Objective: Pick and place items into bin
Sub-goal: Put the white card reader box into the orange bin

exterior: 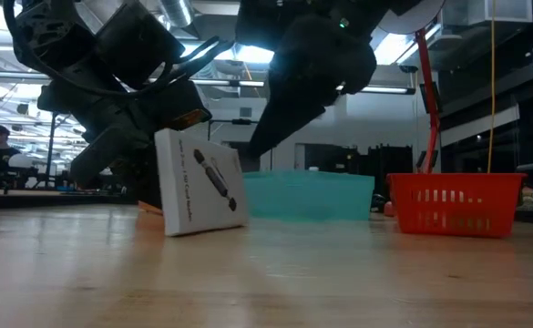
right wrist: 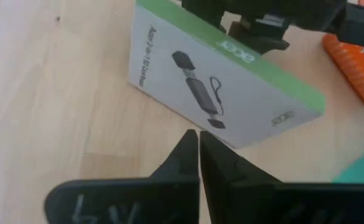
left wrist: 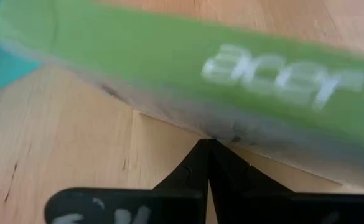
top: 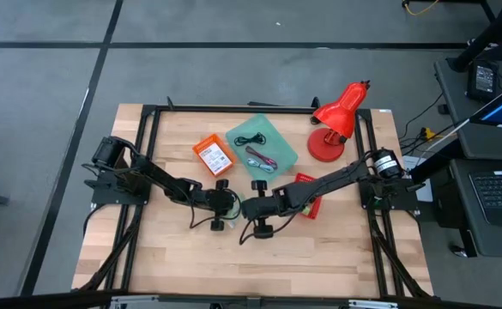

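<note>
Fingers of both grippers are pressed together, nothing between them. Left gripper (top: 230, 199) and right gripper (top: 244, 209) sit near table centre, tips facing each other, just apart.

White box (exterior: 199, 180) with a green side stands between them on the wooden table (top: 319, 257). Low view: it rests on one edge, tilted, its top leaning back toward the left arm, printed face toward the camera. Right wrist view: the box (right wrist: 219, 93) is flat and oblong, long axis running slantwise across the closed tips, green edge on the far side. Left wrist view: the green edge (left wrist: 200, 68) fills the frame just beyond the closed tips; contact cannot be told.

Teal tray (top: 262, 144) holds a black coiled cable (top: 251, 139) and a maroon cable (top: 262, 160).
</note>
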Robot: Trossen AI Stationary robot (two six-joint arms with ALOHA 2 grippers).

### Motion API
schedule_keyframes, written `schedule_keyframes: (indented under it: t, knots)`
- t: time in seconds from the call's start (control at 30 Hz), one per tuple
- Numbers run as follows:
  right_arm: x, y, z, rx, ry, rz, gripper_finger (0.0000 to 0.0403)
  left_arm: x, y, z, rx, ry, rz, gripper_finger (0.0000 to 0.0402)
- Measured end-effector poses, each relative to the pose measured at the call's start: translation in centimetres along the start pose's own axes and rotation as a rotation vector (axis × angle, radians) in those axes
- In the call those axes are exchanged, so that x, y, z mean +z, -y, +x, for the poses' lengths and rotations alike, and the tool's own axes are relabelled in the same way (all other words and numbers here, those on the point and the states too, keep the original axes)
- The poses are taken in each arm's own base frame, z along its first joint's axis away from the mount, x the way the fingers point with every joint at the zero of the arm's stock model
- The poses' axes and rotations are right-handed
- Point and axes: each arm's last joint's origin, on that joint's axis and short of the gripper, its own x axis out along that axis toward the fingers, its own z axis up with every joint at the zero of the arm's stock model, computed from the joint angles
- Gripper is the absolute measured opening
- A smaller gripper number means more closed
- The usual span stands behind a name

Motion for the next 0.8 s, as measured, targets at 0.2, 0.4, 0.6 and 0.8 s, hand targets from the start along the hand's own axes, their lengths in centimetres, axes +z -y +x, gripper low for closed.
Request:
schedule_keyframes:
  t: [0.2,0.4,0.6,0.8]
  knots:
    - [-0.7,0.0,0.2,0.009,-0.042,0.073,0.0000,0.0,0.0,0.0,0.001,-0.003,0.001,0.0003]
    - [-2.3,-0.5,1.5,0.048,-0.096,0.114,0.0000,0.0,0.0,0.0,0.003,-0.003,0.007,0.0003]
    - [-1.6,-0.6,2.1,0.057,-0.006,0.057,0.0000,-0.1,0.0,0.0,0.004,-0.008,0.009,0.0003]
    - [-1.6,-0.6,2.1,0.041,-0.004,0.042,0.0000,-0.1,0.0,0.0,0.003,-0.008,0.022,0.0003]
